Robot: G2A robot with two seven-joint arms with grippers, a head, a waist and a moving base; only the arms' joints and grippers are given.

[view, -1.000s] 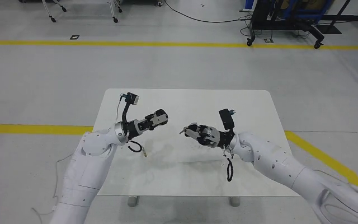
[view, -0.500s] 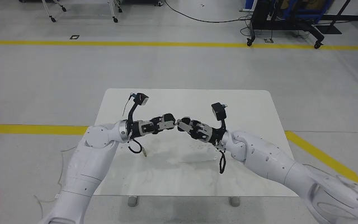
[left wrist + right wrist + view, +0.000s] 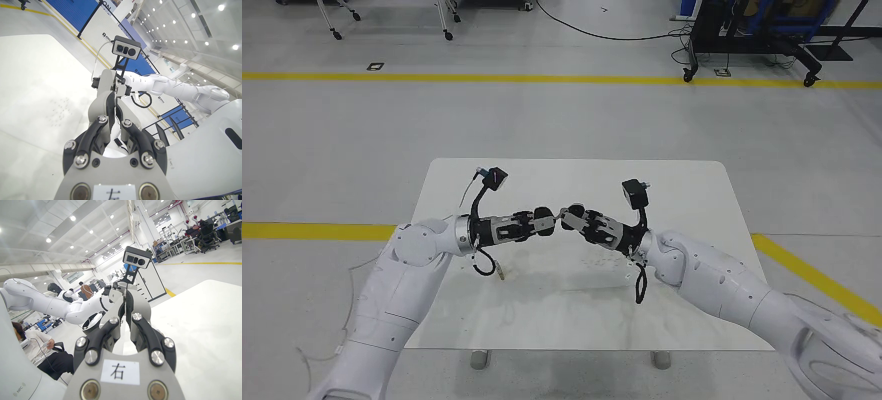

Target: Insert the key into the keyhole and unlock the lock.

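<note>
Left hand (image 3: 547,217) clamped on thin metal part (image 3: 114,88); right hand (image 3: 572,215) clamped on same metal part (image 3: 124,294) | key versus lock: cannot tell | tips touching above worktop (image 3: 682,190) middle, well apart a second ago | handover from right hand to left likely under way; turn to unlock still ahead

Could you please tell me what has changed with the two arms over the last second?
Both arms swung inward: a second ago the left tool and the right tool hung apart over the table; now their tips meet above its middle. The left tool closed and the right tool stayed shut; whatever they pinch is too small to make out. Nothing else moved.
</note>
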